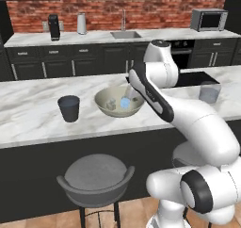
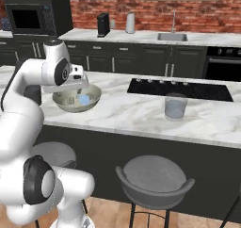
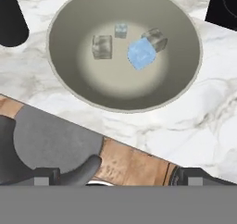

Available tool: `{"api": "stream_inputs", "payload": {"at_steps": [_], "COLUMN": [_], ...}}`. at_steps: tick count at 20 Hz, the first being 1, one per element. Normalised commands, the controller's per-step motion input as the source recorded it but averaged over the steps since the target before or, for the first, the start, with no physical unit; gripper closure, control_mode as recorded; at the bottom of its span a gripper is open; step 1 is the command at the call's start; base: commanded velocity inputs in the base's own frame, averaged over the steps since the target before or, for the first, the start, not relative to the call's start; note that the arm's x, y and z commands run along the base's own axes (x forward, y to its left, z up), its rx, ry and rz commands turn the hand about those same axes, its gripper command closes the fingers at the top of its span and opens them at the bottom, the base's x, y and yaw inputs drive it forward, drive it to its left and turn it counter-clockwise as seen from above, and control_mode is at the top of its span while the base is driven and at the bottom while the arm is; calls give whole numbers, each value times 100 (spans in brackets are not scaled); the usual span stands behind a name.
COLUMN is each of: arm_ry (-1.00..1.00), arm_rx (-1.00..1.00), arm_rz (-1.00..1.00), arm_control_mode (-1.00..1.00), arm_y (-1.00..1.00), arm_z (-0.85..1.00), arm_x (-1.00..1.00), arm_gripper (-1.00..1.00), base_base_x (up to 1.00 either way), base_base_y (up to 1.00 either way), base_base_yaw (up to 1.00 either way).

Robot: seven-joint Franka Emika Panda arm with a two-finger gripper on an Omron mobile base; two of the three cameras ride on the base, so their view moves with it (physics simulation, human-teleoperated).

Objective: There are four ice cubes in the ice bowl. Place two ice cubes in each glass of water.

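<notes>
Our claw [image 3: 111,179] hangs above the bowl [image 3: 65,28] to pick ice [image 3: 141,53]; we cannot tell how open.

A wide, round, beige-grey shallow bowl [image 3: 125,49] occupies the upper centre of the frame, resting on a white marble counter with grey veining [image 3: 185,130]. Four cubes lie near the bowl's centre: a greyish translucent cube [image 3: 102,47] at left, a small pale blue-white cube [image 3: 121,30] above, a larger light-blue cube [image 3: 141,53] at right of centre, and a grey cube [image 3: 156,39] touching its upper right edge. A dark grey opaque tumbler [image 3: 10,20] stands at the upper left edge, apart from the bowl. A grey round stool seat with a dark rim [image 3: 51,144] appears at lower left, over wooden flooring [image 3: 129,160]. A black cooktop corner [image 3: 224,8] sits at upper right.
</notes>
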Motion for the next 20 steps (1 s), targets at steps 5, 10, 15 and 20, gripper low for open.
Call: {"api": "stream_inputs", "payload": {"at_steps": [5, 10, 15, 20], "arm_ry": [0, 0, 0, 0], "arm_rx": [-2, -1, 0, 0], "arm_rz": [7, 7, 6, 7], "arm_control_mode": [-100, -100, -100, -100], "arm_y": [0, 1, 2, 2], "arm_z": [-24, -27, -24, -19], "arm_x": [28, 27, 27, 24], "arm_gripper": [-100, -100, -100, -100], "base_base_x": [0, 0, 0, 0], "base_base_y": [0, 0, 0, 0], "base_base_yaw": [0, 0, 0, 0]}}
